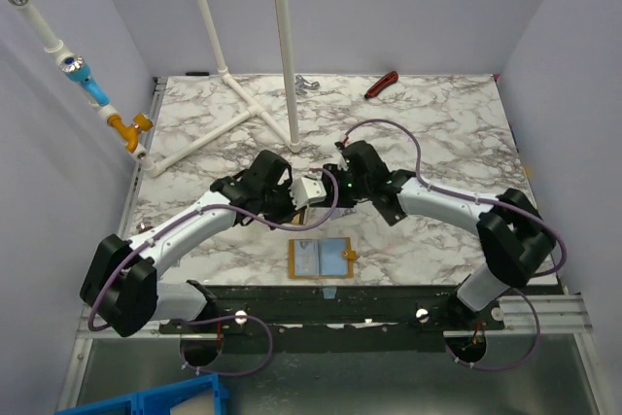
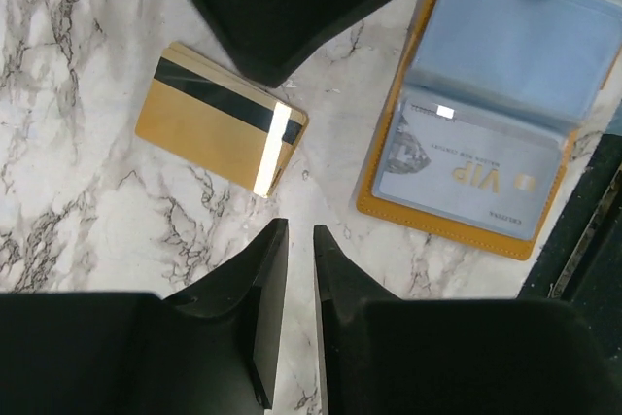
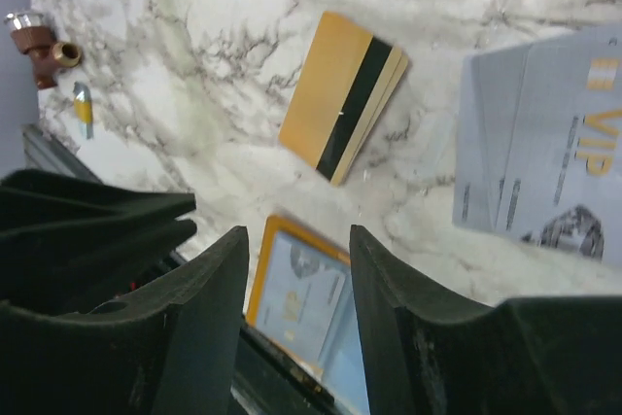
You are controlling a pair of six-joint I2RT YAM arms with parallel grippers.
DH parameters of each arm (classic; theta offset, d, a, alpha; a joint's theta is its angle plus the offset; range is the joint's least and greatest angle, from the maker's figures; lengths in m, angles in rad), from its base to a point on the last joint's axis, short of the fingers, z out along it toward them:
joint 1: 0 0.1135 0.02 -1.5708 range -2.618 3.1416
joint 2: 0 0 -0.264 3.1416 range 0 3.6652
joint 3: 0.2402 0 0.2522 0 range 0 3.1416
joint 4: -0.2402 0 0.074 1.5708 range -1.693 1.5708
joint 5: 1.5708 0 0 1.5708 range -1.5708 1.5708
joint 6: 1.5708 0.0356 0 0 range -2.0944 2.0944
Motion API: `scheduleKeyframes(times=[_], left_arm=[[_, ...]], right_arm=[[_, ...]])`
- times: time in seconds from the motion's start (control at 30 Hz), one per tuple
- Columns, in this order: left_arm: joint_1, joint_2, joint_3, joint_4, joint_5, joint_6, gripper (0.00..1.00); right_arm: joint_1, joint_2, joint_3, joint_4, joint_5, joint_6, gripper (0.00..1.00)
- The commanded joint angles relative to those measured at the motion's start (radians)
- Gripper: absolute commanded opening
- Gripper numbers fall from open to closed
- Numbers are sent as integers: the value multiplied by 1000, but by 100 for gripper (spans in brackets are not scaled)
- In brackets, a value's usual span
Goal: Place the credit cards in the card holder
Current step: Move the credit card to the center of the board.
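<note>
2 grippers are seen empty above the marble table (image 1: 442, 133) – left gripper (image 2: 299, 240) narrowly parted, right gripper (image 3: 296, 269) wider – gold cards (image 2: 222, 119) lying beside the open card holder (image 2: 384, 203).

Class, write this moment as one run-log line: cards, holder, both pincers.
gold cards: stacked on table, free | card holder: open, VIP card sleeved | left pincer: nearly shut, empty | right pincer: open, empty

I see a marble table (image 1: 457, 143), white pipe stand (image 1: 282, 46) beyond my pincers, red tool (image 1: 381, 84) further back, blue bin (image 1: 155, 401) at the front left.
</note>
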Motion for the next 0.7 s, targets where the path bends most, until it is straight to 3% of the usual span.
scheduleKeyframes(times=[0.0,0.27,0.67], left_arm=[[20,119,38,77,-22,26,19],[29,254,57,190,-117,152,19],[29,338,40,245,-189,242,18]], right_arm=[[-12,135,50,24,35,-22,50],[-42,271,55,169,0,43,47],[-60,347,45,271,-44,105,45]])
